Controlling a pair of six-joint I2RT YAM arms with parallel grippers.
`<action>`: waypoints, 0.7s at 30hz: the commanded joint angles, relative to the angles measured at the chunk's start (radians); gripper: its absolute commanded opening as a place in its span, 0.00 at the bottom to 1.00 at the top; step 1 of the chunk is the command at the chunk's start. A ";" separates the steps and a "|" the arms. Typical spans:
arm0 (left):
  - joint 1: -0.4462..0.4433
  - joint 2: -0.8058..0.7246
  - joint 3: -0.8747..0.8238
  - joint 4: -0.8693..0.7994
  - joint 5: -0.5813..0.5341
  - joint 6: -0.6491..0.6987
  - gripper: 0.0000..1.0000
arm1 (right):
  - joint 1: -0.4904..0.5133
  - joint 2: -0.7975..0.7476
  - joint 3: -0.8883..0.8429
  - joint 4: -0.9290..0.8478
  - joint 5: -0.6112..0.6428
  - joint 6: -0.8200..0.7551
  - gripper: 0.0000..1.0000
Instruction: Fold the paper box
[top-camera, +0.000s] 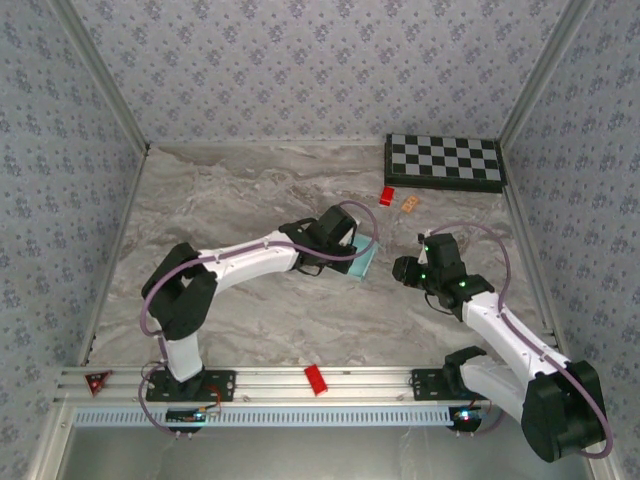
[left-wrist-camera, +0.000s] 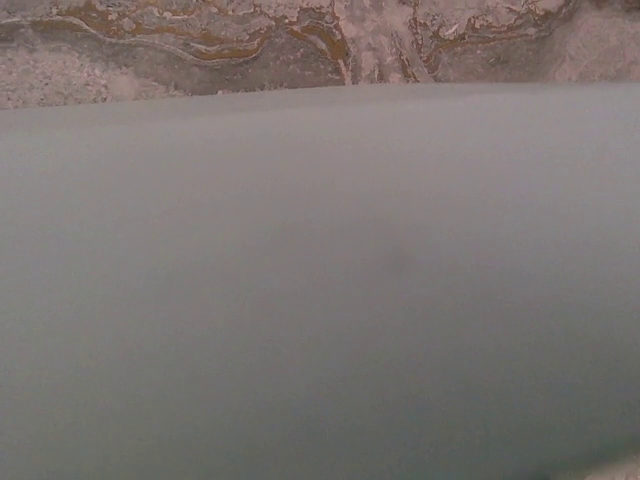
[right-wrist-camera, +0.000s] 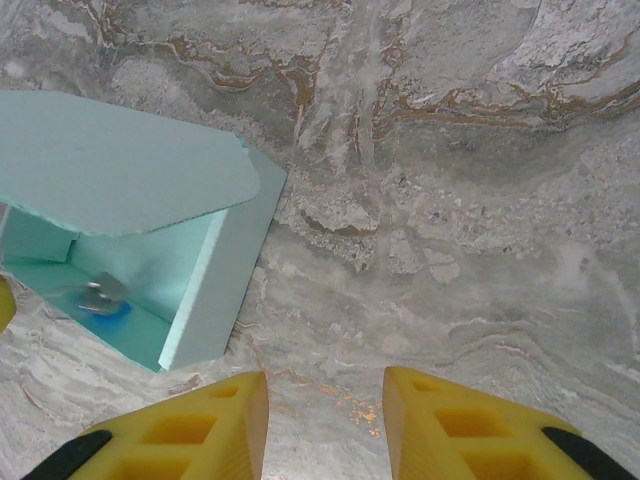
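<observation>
The paper box (top-camera: 366, 262) is pale light-blue card, resting on the marble table mid-right. My left gripper (top-camera: 342, 238) sits on top of its near-left part, fingers hidden by the wrist. In the left wrist view, the card's pale surface (left-wrist-camera: 320, 300) lies very close to the camera and hides the jaws. The right wrist view has the box (right-wrist-camera: 130, 170) at the left, partly formed, with one flap raised over an open side and a side panel (right-wrist-camera: 228, 280) facing me. My right gripper (right-wrist-camera: 325, 425) stands open over bare marble right of the box, its yellow fingers (right-wrist-camera: 200, 435) apart and holding nothing.
A black-and-white checkerboard (top-camera: 445, 162) lies at the back right. A small red block (top-camera: 387, 196) and a tan piece (top-camera: 409, 204) sit in front of it. Another red block (top-camera: 316, 379) rests on the front rail. Patterned walls close in three sides.
</observation>
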 joint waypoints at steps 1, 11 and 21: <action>-0.005 -0.069 -0.013 -0.009 -0.035 0.014 0.17 | -0.004 0.002 -0.015 0.000 -0.005 -0.011 0.37; -0.006 -0.162 -0.060 0.010 -0.082 0.011 0.24 | -0.005 0.016 -0.014 0.018 -0.023 -0.007 0.37; 0.056 -0.394 -0.181 -0.045 -0.362 -0.118 0.29 | -0.006 0.133 0.003 0.100 -0.054 0.026 0.37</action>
